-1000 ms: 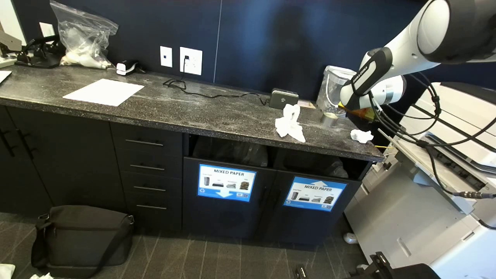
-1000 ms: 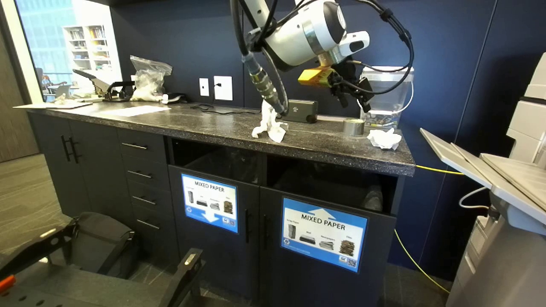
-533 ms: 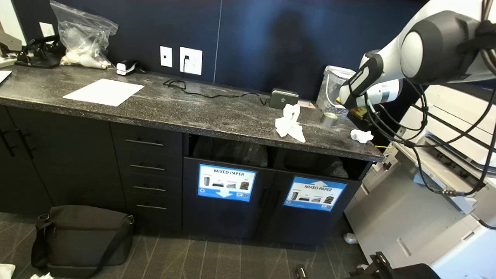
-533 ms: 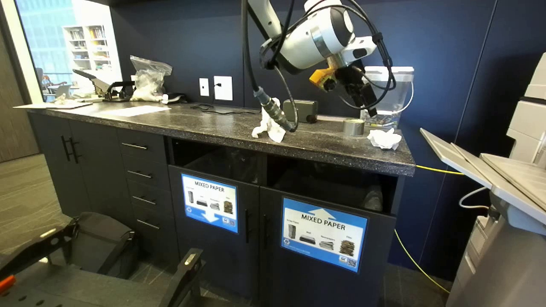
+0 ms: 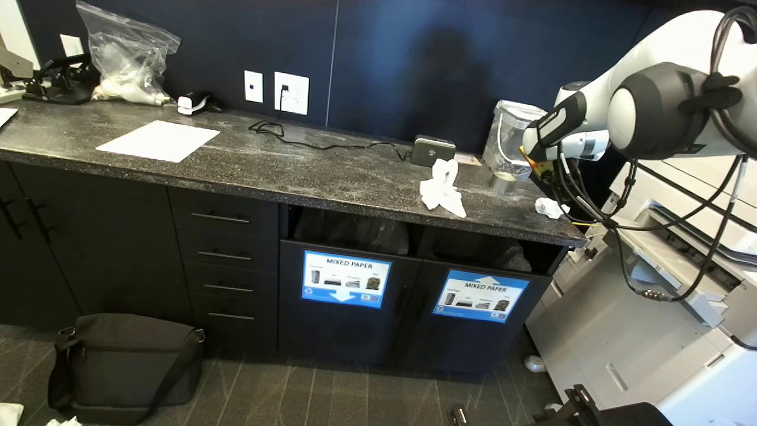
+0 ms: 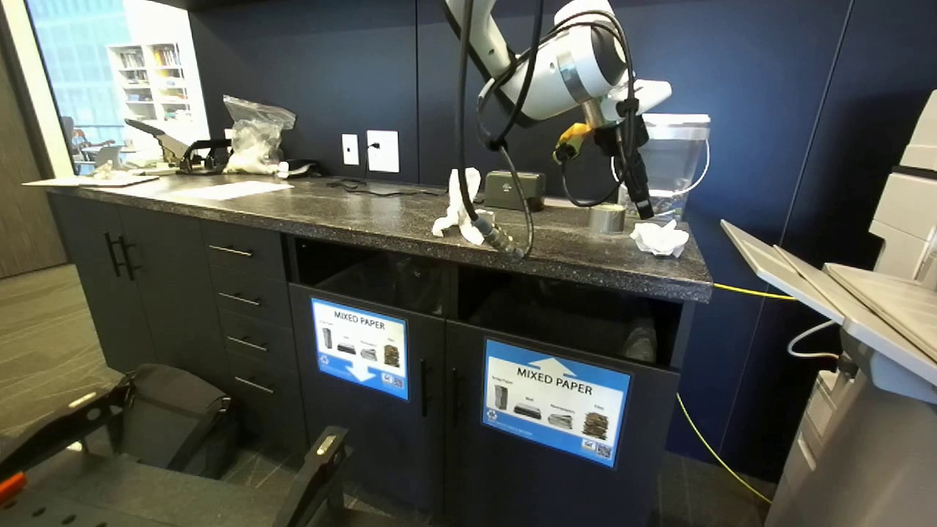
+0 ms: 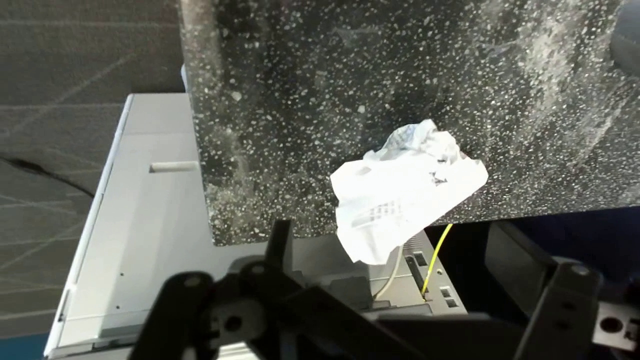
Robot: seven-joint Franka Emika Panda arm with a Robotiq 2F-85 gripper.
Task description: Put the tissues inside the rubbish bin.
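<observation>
The gripper [image 6: 644, 212] has sunk (jaws apart) — nearer the corner tissue [image 6: 659, 239].

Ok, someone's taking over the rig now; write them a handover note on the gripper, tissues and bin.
Gripper: open, holding nothing, close to the end tissue.
The end tissue sits near one end of the counter; the second tissue is in front of the grey box.
Bin: on the counter by the wall; can't tell whether its top is open.
Done: neither of these two binned.
Left: bin both, probably the end tissue first, as the gripper is nearest it.
</observation>
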